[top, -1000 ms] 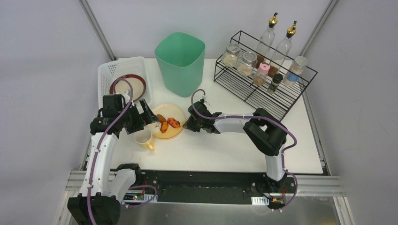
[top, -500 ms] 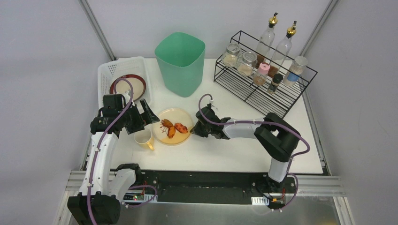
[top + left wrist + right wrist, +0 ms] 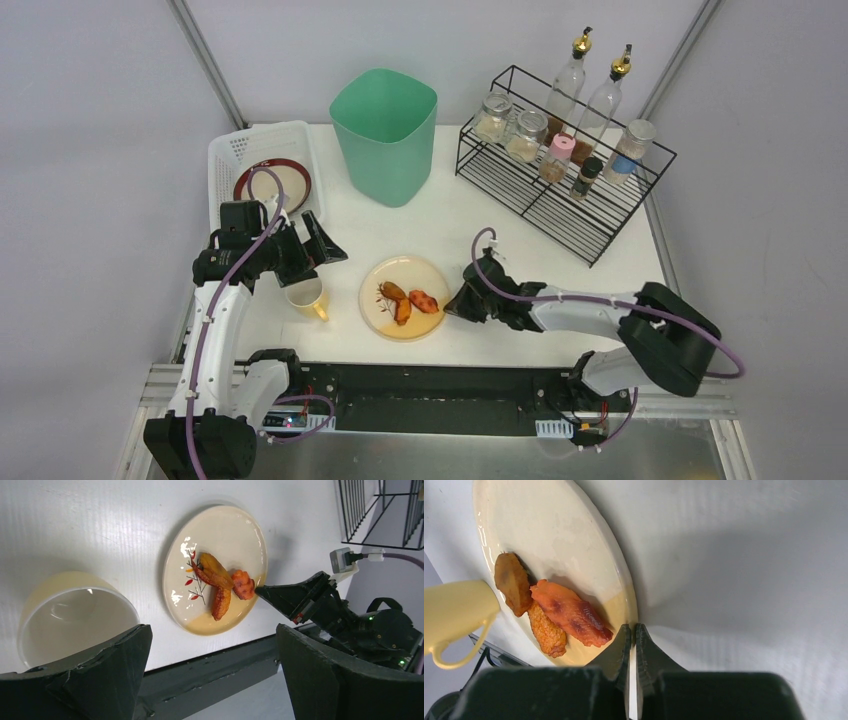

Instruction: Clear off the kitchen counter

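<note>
A cream plate (image 3: 395,279) with three pieces of fried food (image 3: 408,301) lies on the white kitchen counter (image 3: 500,230) near its front edge. My right gripper (image 3: 462,300) is shut on the plate's right rim; the right wrist view shows the jaws pinching the rim (image 3: 631,630) beside the food (image 3: 569,612). My left gripper (image 3: 318,245) is open and empty, above a pale yellow mug (image 3: 307,296) left of the plate. In the left wrist view the mug (image 3: 70,612) and plate (image 3: 235,535) lie beyond my spread fingers (image 3: 115,665).
A green bin (image 3: 385,135) stands at the back centre. A white basket (image 3: 230,155) at the back left holds a red-rimmed plate (image 3: 272,182). A black wire rack (image 3: 560,185) with bottles and jars stands at the back right. The counter's front edge (image 3: 450,360) runs just below the plate.
My right gripper has dragged the plate with the food toward the front and right, away from the mug. My left gripper has stayed in place, open.
</note>
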### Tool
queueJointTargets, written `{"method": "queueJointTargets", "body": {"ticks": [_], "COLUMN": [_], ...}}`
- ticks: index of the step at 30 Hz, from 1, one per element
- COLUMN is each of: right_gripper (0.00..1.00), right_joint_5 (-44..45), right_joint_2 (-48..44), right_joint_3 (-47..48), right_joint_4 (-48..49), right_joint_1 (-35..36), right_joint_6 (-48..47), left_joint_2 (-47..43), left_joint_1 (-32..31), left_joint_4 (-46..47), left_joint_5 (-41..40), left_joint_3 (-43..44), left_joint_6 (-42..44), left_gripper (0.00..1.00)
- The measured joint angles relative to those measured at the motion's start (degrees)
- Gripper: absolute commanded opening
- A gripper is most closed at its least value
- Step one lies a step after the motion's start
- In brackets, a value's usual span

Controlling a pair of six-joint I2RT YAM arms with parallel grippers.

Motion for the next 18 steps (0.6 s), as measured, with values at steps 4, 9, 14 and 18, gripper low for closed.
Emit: {"method": "queueJointTargets", "body": {"ticks": [4, 9, 14, 18], "right_gripper": [0.00, 0.00, 0.00, 0.00], "right_joint_5": [0.3, 1.7, 3.5, 4.3], "right_joint_2": [-9.4, -21.6, -32.4, -38.9], "right_joint_3": [-5.8, -11.8, -16.7, -18.2], "right_joint_4": [-2.8, -7.5, -13.5, -18.2], "right_joint_1": [0.1, 0.2, 0.3, 0.3], "right_joint_6": [0.3, 1.2, 2.7, 3.9], "left_joint_2": [0.0, -0.8, -1.2, -1.2], "left_joint_1": [0.0, 0.0, -0.4, -2.8], "left_joint_4": [0.0, 0.0, 0.2, 0.3], "left_joint_5": [2.7, 4.3, 6.0, 7.0], "left_joint_3": [0.0, 0.0, 0.4, 0.4], "left_joint_6": [-1.5, -2.7, -4.3, -5.8], "left_gripper": [0.99, 0.99, 0.99, 0.99]}}
